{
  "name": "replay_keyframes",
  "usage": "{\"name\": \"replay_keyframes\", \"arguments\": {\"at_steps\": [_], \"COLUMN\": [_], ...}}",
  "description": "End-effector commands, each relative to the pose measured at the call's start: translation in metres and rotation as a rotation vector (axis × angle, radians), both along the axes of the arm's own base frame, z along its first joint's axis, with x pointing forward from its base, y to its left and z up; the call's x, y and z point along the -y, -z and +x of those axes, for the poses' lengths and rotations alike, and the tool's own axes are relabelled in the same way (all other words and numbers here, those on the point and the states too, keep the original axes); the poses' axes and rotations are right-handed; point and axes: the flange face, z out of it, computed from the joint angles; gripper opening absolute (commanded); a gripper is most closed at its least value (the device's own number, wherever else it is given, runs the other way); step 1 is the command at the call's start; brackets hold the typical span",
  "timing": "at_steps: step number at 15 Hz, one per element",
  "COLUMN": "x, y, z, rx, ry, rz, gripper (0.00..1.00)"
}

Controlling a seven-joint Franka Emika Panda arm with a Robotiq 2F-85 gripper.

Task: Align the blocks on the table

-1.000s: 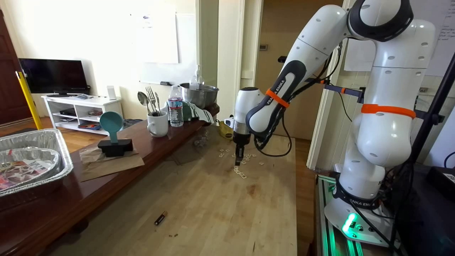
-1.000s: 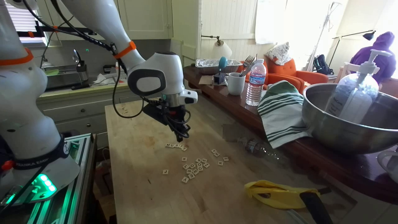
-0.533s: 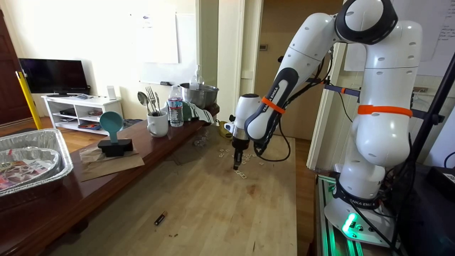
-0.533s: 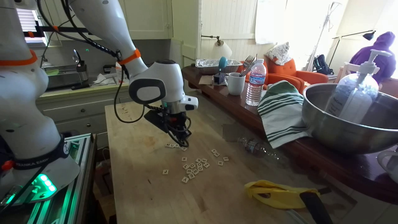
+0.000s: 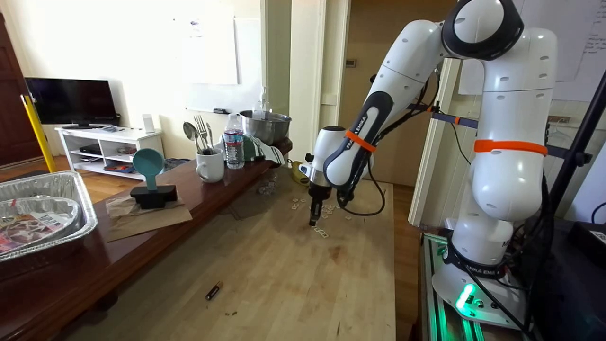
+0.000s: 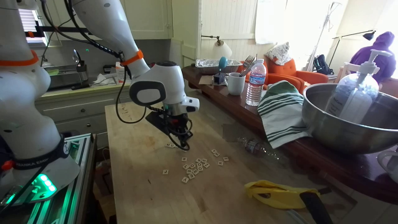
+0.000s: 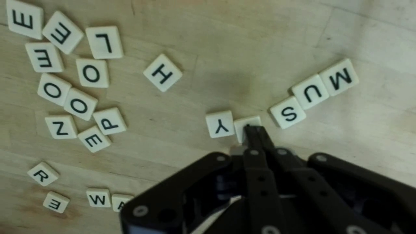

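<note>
Small cream letter tiles lie on the pale wood table (image 6: 146,193). In the wrist view, tiles M (image 7: 339,77), U (image 7: 311,91) and S (image 7: 288,112) form a slanted, touching row. After a gap, another tile (image 7: 240,128) and the Y tile (image 7: 220,124) sit side by side. My gripper (image 7: 255,127) is shut and empty, its fingertips over that other tile, covering its letter; I cannot tell whether they touch it. The gripper also shows low over the row in both exterior views (image 5: 314,222) (image 6: 186,146), where it hides part of the row.
An H tile (image 7: 163,72) lies apart; several tiles cluster beyond it, including L (image 7: 104,42) and P (image 7: 110,121). A J tile (image 6: 165,171), a yellow item (image 6: 276,194), a clear bottle (image 6: 252,145) and a battery (image 5: 214,290) lie on the table. A dark counter (image 5: 180,201) runs alongside.
My gripper has come down from above the row to tile level, mostly in the first half second, with a slight sideways shift since. It hides more of the row now.
</note>
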Motion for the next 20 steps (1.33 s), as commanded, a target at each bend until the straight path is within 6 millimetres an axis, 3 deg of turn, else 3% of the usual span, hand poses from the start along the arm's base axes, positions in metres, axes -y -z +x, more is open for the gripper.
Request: {"name": "replay_keyframes", "arguments": {"at_steps": [1,7,11,17,20], "x": [0.028,0.071,0.064,0.066,0.067], "y": [0.007,0.001,-0.01,0.008,0.006], "z": [-0.001,0.0,-0.009,-0.019,-0.023], "rx": [0.006,0.044,0.054,0.008,0.008], "ry": [0.044,0.138,0.138,0.143,0.149], "rz": [-0.016,-0.035,-0.024,-0.032,-0.034], "gripper": [0.0,0.0,0.0,0.0,0.0]}}
